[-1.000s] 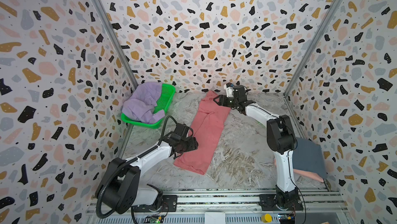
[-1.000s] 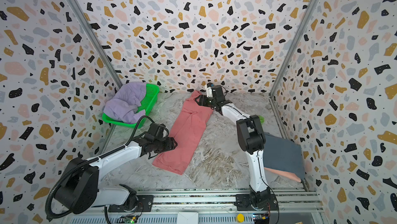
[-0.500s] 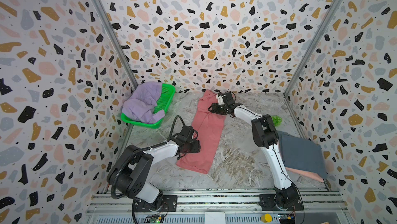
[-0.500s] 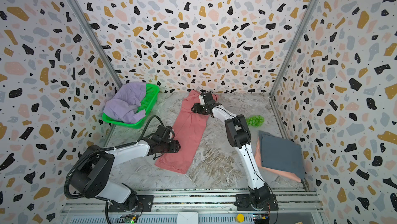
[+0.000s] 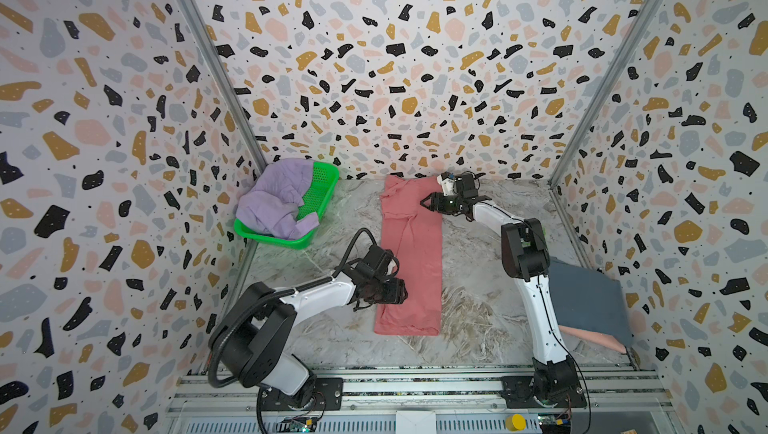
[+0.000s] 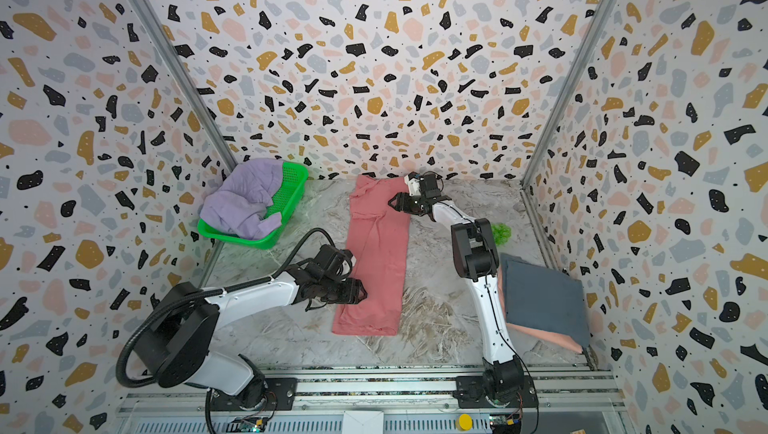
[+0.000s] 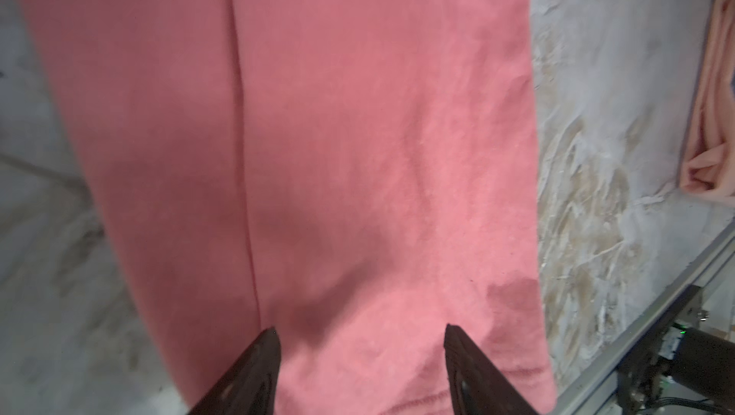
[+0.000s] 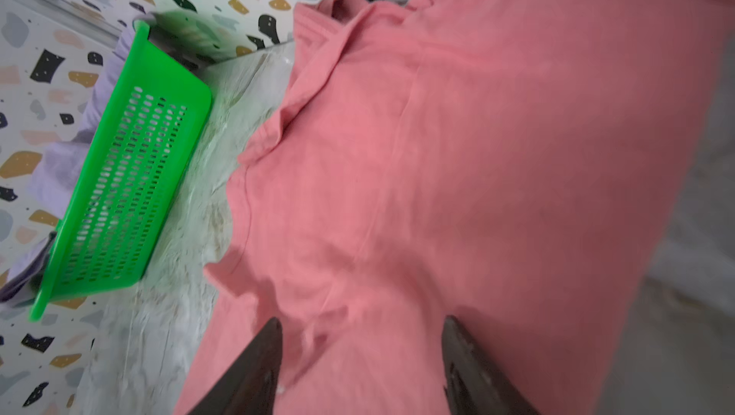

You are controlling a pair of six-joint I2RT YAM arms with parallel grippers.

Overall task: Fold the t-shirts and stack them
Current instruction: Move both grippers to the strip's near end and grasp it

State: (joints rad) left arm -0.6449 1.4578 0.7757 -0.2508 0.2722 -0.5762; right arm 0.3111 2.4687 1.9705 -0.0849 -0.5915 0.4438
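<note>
The red tee [image 5: 411, 253] [image 6: 376, 257] lies flat on the counter [image 5: 478, 299] as one long strip. Its neck end is by the back wall [image 5: 415, 78] and its hem end is at the near end.

The left pincer [image 5: 405, 290] [image 6: 363, 291] is at one long edge of the red tee, close to the hem end. Its tips reach well past that edge, about midway across the strip. In the left wrist view the left pincer [image 7: 360, 333] is wide, with nothing between its two fingers [image 7: 262, 357]. The red tee [image 7: 338, 154] fills the space under and in front of it. I cannot tell if the tips touch the cloth.

The right pincer [image 5: 424, 203] [image 6: 390, 203] is at the other long edge of the red tee, close to the neck end. In the right wrist view the right pincer [image 8: 360, 323] is wide too and holds nothing. The red tee [image 8: 457, 154] lies just under it, with the collar folds past the tips.

The basket [image 5: 320, 186] sits near the red tee's neck end, on the left pincer's side. The lilac tee [image 5: 276, 199] is piled in it and hangs over its rim.

The grey tee [image 5: 582, 299] lies folded well apart from the red tee, on the right pincer's side. The peach tee [image 5: 594, 338] peeks out from under the grey tee.

In a top view the green balls [image 6: 500, 234] sit between the red tee and the side wall, behind the right arm.
</note>
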